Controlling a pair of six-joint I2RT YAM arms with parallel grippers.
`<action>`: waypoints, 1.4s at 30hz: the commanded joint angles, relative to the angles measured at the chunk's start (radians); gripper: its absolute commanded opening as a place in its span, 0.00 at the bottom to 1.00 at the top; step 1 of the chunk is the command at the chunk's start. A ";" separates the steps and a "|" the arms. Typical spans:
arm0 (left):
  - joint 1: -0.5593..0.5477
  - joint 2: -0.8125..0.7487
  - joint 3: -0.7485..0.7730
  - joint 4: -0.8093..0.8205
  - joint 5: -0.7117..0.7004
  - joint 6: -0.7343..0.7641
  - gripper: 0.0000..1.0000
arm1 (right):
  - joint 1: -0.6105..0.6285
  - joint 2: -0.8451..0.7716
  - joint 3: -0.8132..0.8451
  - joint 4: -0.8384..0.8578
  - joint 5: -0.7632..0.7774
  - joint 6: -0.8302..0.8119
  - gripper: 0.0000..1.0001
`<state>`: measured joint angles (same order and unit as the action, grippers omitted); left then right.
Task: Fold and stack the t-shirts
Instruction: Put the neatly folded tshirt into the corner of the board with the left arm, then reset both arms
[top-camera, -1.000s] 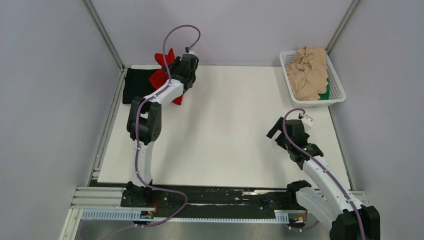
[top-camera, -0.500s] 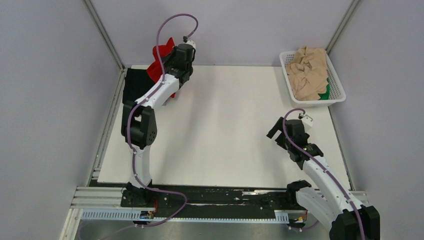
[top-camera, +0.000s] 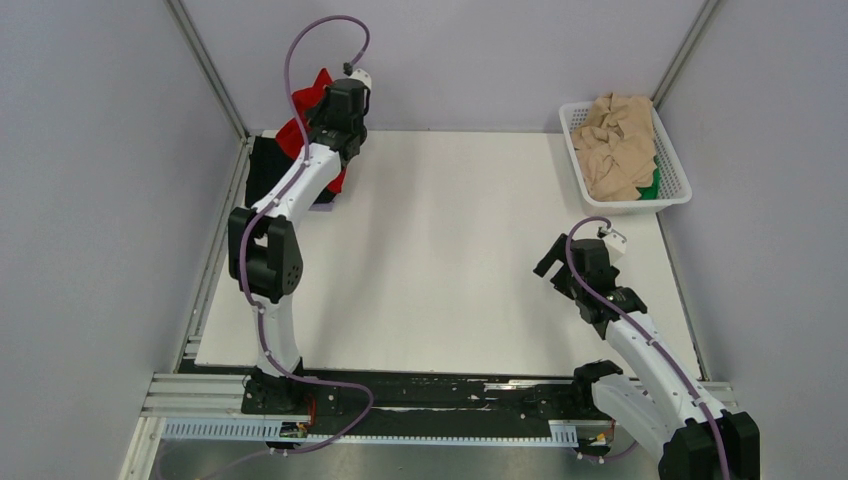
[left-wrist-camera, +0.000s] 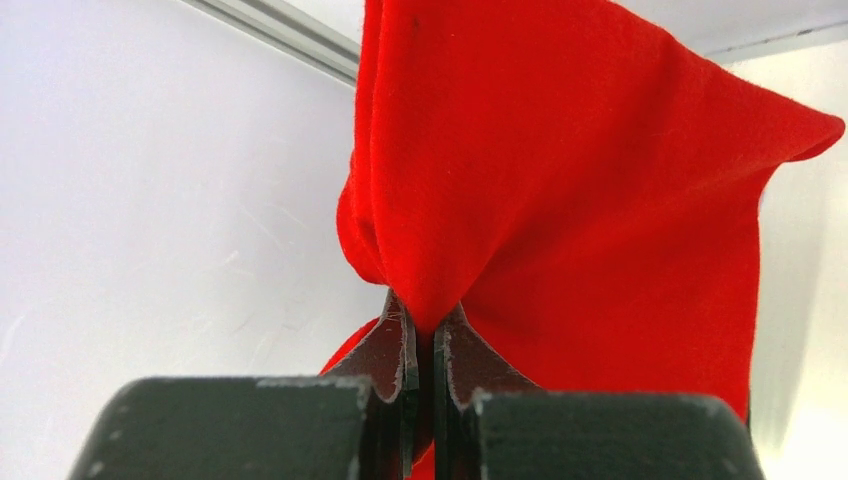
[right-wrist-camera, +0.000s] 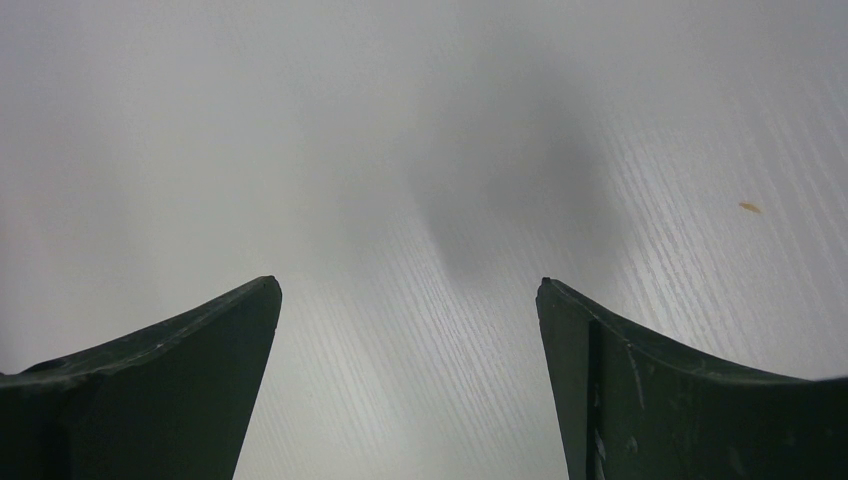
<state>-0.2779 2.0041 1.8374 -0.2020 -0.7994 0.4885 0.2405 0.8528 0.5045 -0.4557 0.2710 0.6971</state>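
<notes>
**red shirt held aloft at the far-left corner**

the left hand (left-wrist-camera: 424, 345) is clenched on a pinched fold of the plain bright red cloth t-shirt (left-wrist-camera: 560, 200). the shirt is lifted clear of the white surface (top-camera: 450, 250) at the far-left corner, with loose cloth spilling away from the shut jaws. it is bunched, so no long axis can be read, and i cannot tell whether it is folded.

just below it and a little to the left lies the black cloth t-shirt (top-camera: 265, 172), a flat dark rectangle against the left edge. the red cloth overlaps only its right side. setting red on black therefore likely calls for a short shift left and then down.

the left arm is the one in reach. the right hand (right-wrist-camera: 408, 285) is released, jaws wide apart over bare surface at the near right, well apart from both shirts.

the crumpled beige t-shirts (top-camera: 615, 145) and a green t-shirt (top-camera: 652, 186) are heaped in the white plastic lattice basket (top-camera: 625, 208) at the far right, not yet folded.
</notes>
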 joint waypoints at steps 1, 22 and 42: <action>0.058 0.057 0.000 0.008 0.061 -0.046 0.00 | -0.004 -0.014 0.005 0.013 0.016 -0.010 1.00; 0.215 0.258 0.088 0.054 0.007 -0.107 0.79 | -0.004 0.010 0.032 0.006 0.038 -0.005 1.00; 0.180 -0.271 -0.169 -0.095 0.374 -0.737 1.00 | -0.004 0.012 0.058 -0.009 -0.023 -0.011 1.00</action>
<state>-0.0666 2.0480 1.8256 -0.3576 -0.5713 -0.0166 0.2405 0.8642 0.5144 -0.4751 0.2741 0.6971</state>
